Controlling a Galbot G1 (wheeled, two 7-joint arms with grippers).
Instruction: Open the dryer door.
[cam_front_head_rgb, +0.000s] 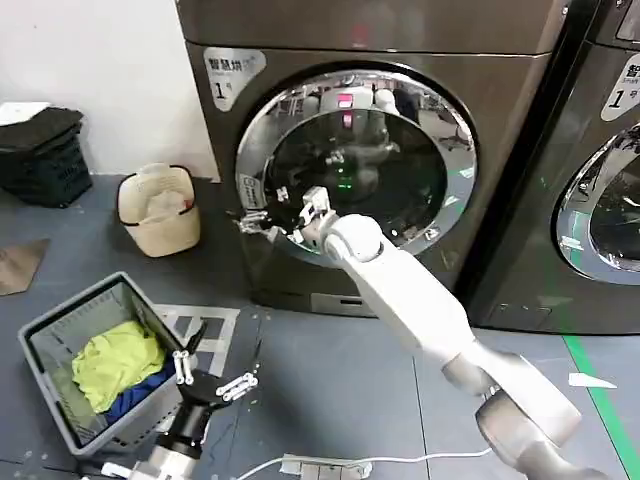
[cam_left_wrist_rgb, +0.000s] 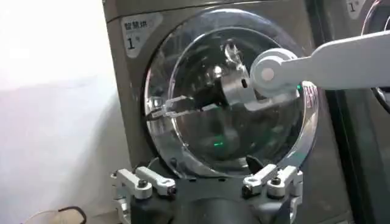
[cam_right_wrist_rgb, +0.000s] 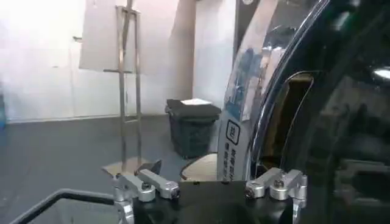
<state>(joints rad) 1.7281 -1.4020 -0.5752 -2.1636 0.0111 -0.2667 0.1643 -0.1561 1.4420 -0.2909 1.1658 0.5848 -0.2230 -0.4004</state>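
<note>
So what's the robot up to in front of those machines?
It is working on the dryer door, the round chrome-ringed one on the machine labelled "1". The right gripper is reaching in at the door's left edge, fingers open at the chrome ring. The door looks shut, or barely started. The left gripper hangs low and open, idle, beside a grey basket of clothes on the floor.
</note>
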